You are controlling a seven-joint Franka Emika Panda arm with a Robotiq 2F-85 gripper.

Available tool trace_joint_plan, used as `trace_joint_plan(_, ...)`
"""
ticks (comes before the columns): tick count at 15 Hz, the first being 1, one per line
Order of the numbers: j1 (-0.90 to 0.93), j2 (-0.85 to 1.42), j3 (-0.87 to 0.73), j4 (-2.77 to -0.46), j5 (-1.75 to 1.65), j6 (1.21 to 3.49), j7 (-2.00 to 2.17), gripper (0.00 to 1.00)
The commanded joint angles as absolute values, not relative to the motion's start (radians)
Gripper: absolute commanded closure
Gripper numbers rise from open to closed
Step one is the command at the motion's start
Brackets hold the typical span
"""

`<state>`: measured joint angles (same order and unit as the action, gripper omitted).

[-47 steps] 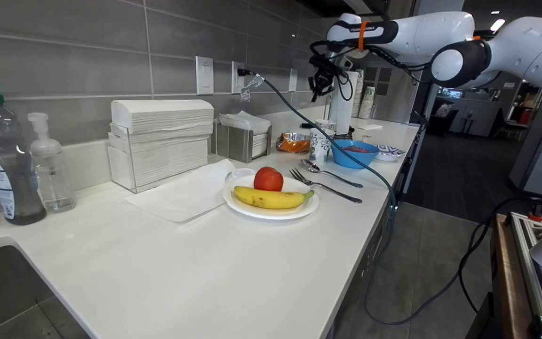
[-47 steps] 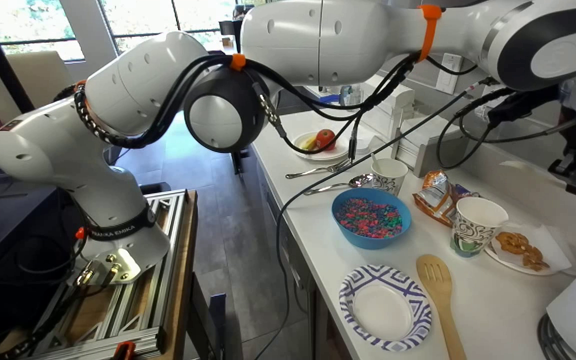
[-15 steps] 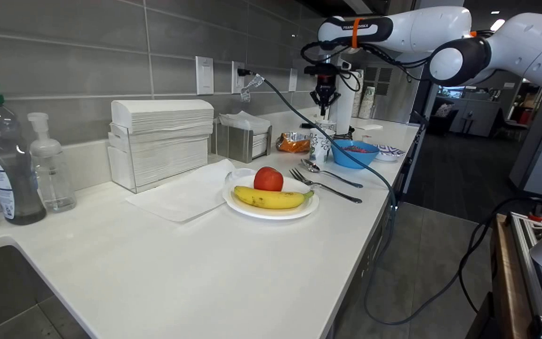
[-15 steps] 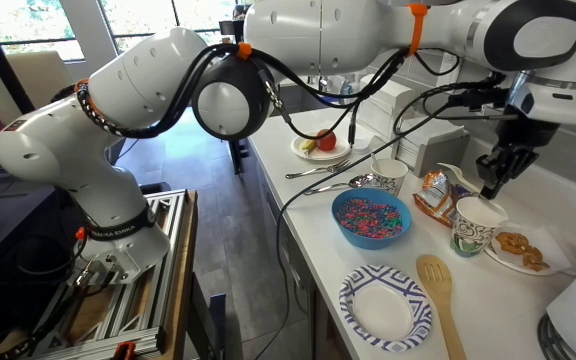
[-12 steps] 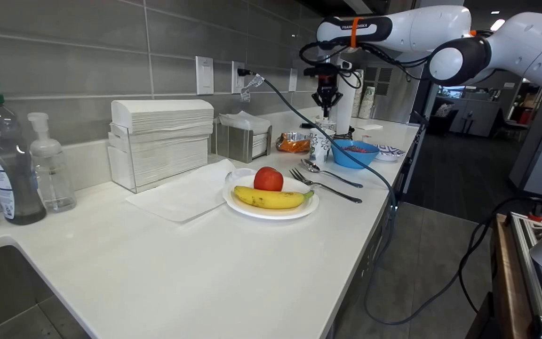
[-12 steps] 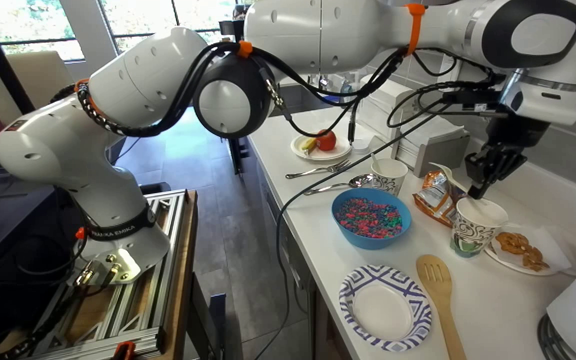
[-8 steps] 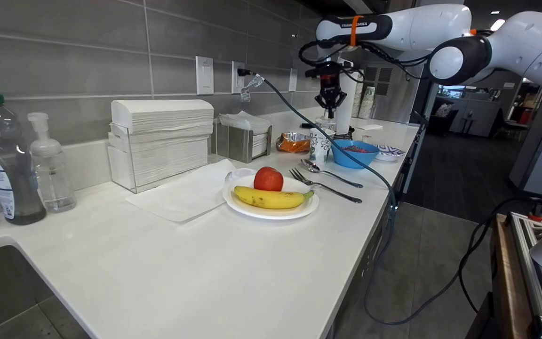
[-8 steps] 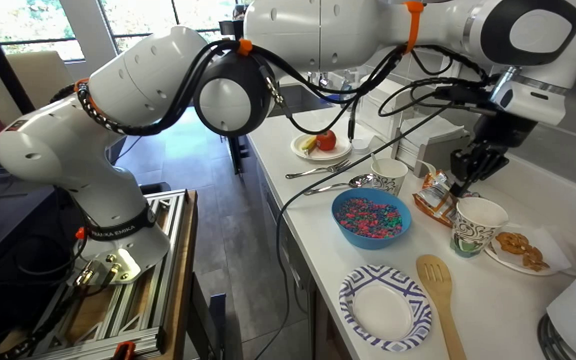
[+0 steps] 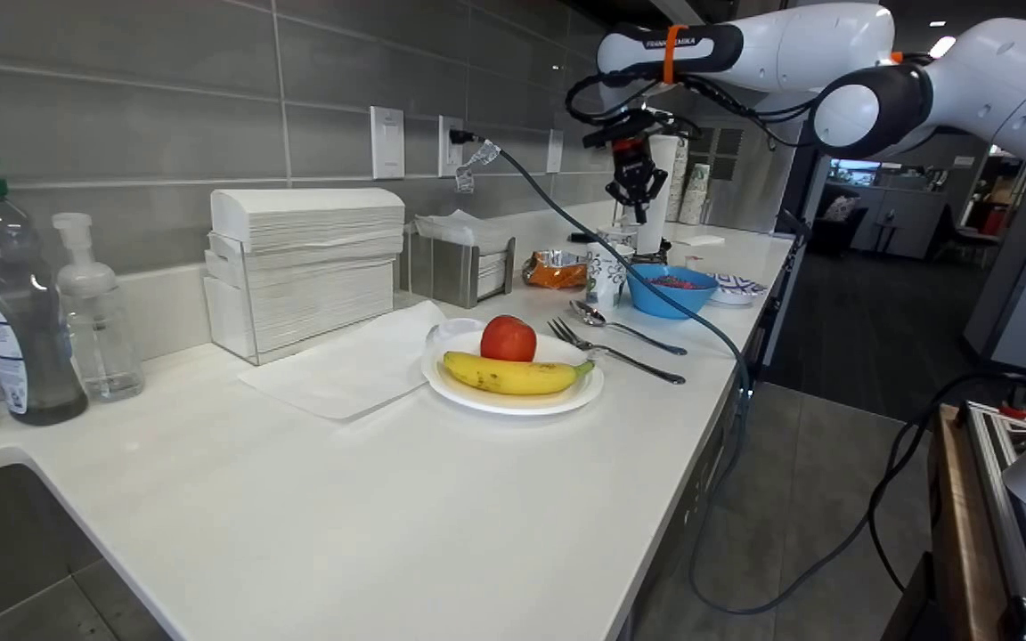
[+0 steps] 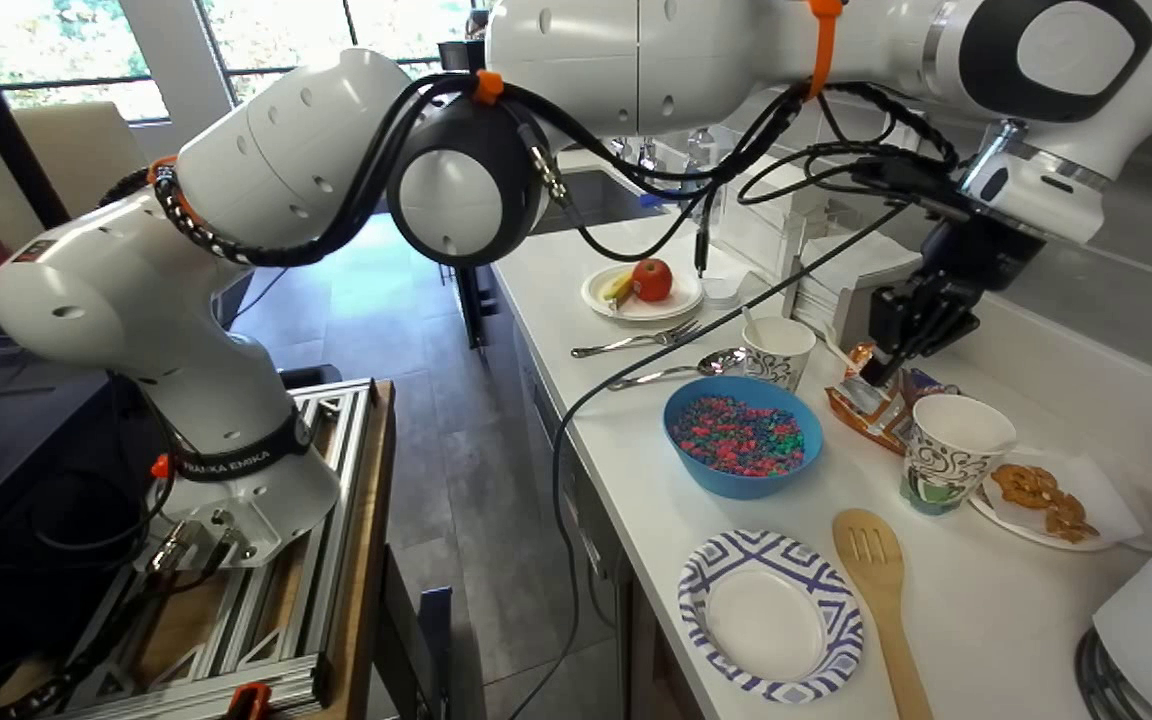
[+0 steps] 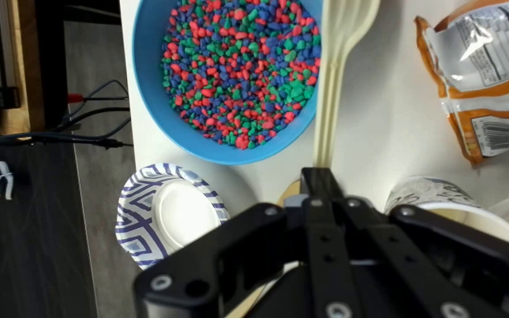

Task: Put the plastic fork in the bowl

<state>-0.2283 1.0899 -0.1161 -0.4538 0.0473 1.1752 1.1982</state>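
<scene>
Where the claw pinches, the fork protrudes.

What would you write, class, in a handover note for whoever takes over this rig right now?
Black two-fingered gripper: shut on the handle end of the long cream plastic fork, held in the air.
Round bright-blue bowl: upright on the white countertop, holding red, green and blue bits.
Done: fork grasped and off the countertop.
Left: fork not yet in the bowl; probably carry it over, lower it, let go.
</scene>
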Motion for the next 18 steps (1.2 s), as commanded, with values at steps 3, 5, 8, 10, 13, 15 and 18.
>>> trace_joint_plan(3,-0.200,1.081,-0.160,-0.461,-0.049,1.127,1.111,1.00)
trace_joint_plan(5,-0.194,1.082,-0.167,-0.462,-0.073,1.103,1.056,1.00)
trace_joint_plan(8,-0.184,1.086,-0.177,-0.459,-0.101,1.074,0.981,1.00)
trace_joint_plan(10,-0.181,1.088,-0.178,-0.457,-0.105,1.060,0.948,1.00)
trace_joint_plan(13,-0.177,1.091,-0.176,-0.451,-0.102,1.067,0.927,1.00)
trace_joint_plan(15,-0.172,1.094,-0.181,-0.447,-0.107,1.077,0.924,0.73)
trace_joint_plan(18,-0.168,1.089,-0.180,-0.446,-0.103,1.089,0.938,0.53)
